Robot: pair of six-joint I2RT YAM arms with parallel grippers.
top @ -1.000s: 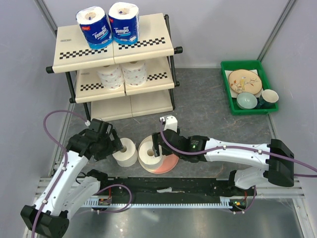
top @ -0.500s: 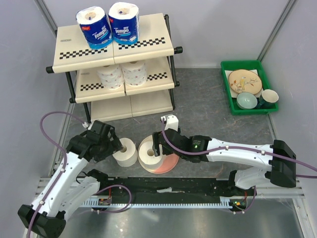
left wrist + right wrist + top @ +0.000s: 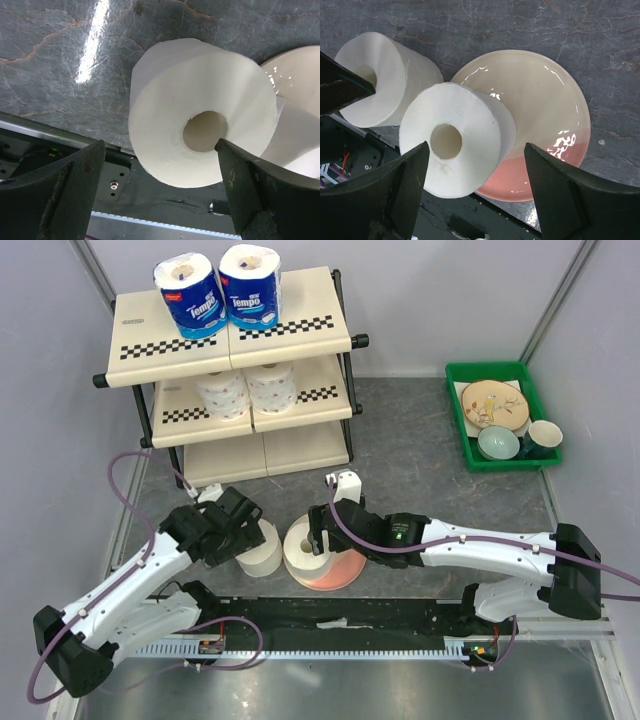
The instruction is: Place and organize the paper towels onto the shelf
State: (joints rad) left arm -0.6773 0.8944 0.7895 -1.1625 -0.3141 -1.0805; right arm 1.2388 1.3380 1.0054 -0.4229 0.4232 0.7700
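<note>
**While Grasps Are Pending: Last Two Rolls**

Although four paper towels (image 3: 248, 285) sit on the cream three-tier shelf (image 3: 300, 340), two unwrapped white rolls remain on the table (image 3: 420, 460). The left-hand roll (image 3: 262, 548) is on bare surface, the right-hand roll (image 3: 308, 552) on a round pink-and-cream plate (image 3: 345, 575). Both stand on end, core axis vertical, hollow upward. Over them the left end effector (image 3: 159, 147) and right end effector (image 3: 476, 150) each straddle one roll's wall, fingers spread, nothing gripped. Step judged: pick-up. Next: lower, then close on the wall, one finger in the core.
</note>
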